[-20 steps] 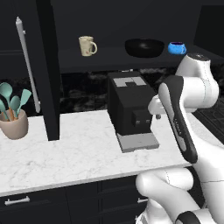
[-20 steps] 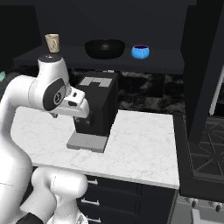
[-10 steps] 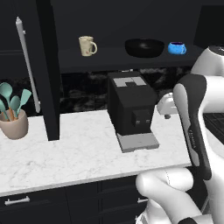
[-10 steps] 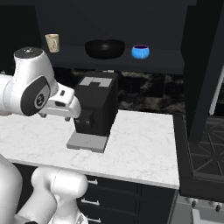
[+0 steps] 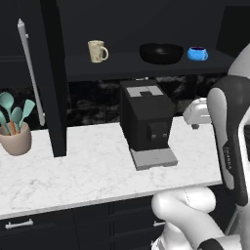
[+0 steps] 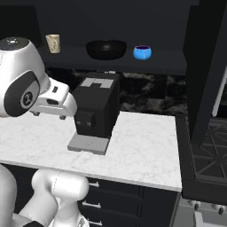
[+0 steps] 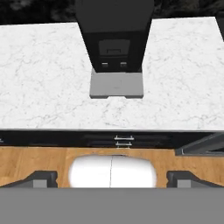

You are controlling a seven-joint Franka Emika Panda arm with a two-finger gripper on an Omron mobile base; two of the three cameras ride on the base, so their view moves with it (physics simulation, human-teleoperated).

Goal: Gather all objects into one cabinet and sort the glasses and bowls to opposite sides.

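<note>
on the cabinet shelf [image 5: 122, 66], left to right, the cream mug [image 5: 97, 51], the black bowl [image 5: 161, 52] and the blue mug [image 5: 197, 53] are being kept in one row, well above the bench [image 5: 88, 166]. the pincer [image 7: 112, 175] is being held wide apart and empty, aimed down at the coffee machine [image 7: 114, 35], so everything is sitting up and behind it and a big lift is probably being called for.

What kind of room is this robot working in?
A kitchen, rendered: a marble counter with a coffee machine, a utensil crock, and a dark cabinet shelf holding mugs and a bowl.
</note>
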